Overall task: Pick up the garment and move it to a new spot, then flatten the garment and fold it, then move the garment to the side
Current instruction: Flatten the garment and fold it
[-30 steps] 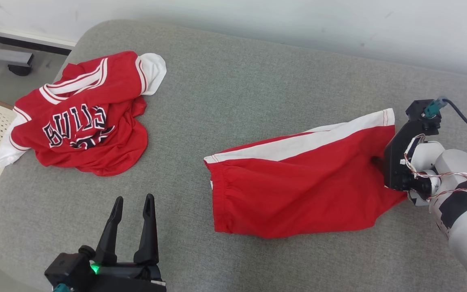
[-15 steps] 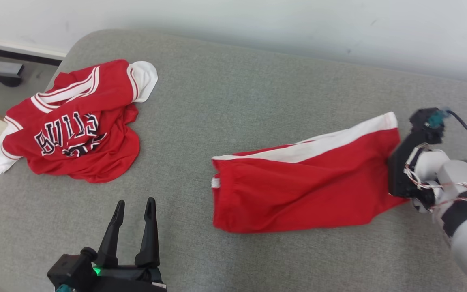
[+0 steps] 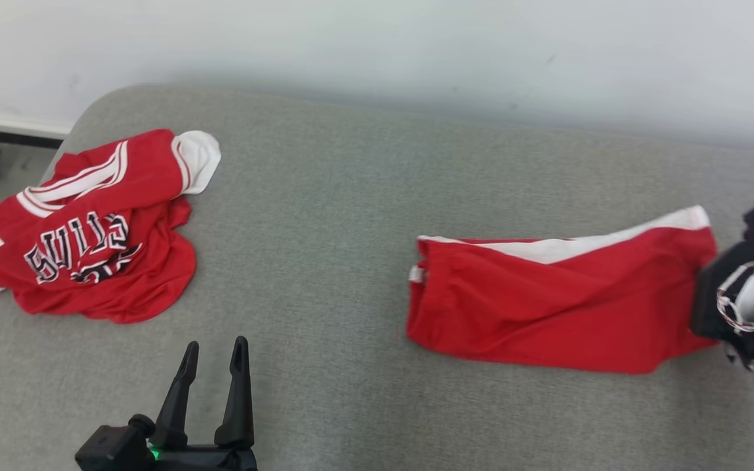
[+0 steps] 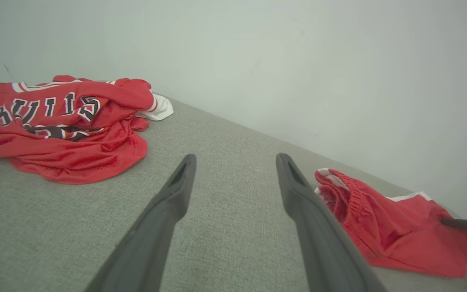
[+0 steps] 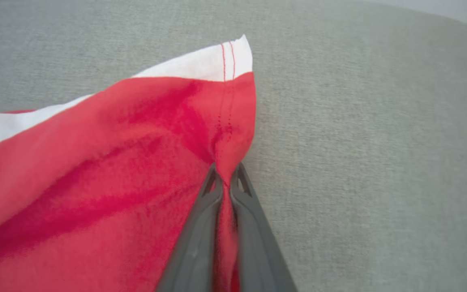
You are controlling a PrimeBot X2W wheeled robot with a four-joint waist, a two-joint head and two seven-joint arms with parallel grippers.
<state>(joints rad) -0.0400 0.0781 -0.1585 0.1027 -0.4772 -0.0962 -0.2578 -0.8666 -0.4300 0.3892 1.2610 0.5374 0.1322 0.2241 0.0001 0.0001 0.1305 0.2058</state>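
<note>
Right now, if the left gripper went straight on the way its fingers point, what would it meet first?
Probably nothing soon: the left gripper points over bare grey cushion, between the Bulls jersey and the red shorts, toward the white wall. Depth is unclear.

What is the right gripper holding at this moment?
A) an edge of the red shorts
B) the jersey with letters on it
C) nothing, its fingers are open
A: in the right wrist view the right gripper is closed on red fabric near the stitched hem of the shorts.
</note>
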